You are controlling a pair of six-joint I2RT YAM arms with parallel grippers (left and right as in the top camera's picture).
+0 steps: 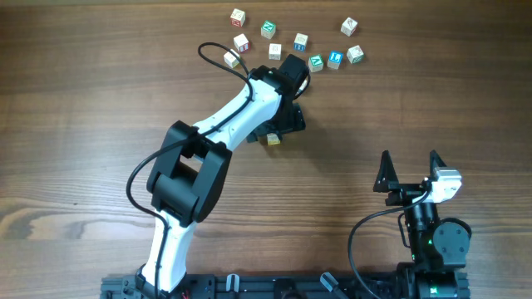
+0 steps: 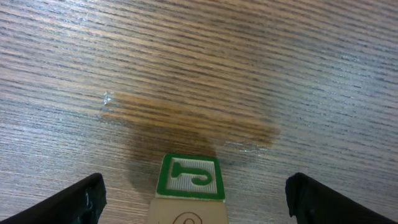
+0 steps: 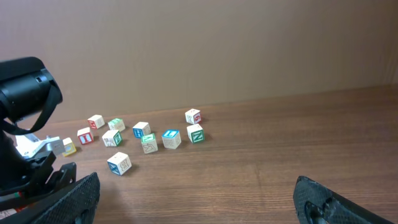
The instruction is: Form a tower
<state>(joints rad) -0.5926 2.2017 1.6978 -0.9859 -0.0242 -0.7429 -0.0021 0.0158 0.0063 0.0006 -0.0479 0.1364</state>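
No tower yet, single green-sided cube (image 2: 189,176) on the table. Left gripper (image 2: 195,193) spread wide around it, right gripper (image 1: 410,162) spread wide too. Many loose cubes (image 1: 300,41) to go.

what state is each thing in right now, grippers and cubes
single pale wooden letter cube: on the table, green-marked face on its side
left gripper: open, fingers either side of single cube, not touching
right gripper: open, empty
loose pale wooden letter cubes: scattered singly, unstacked
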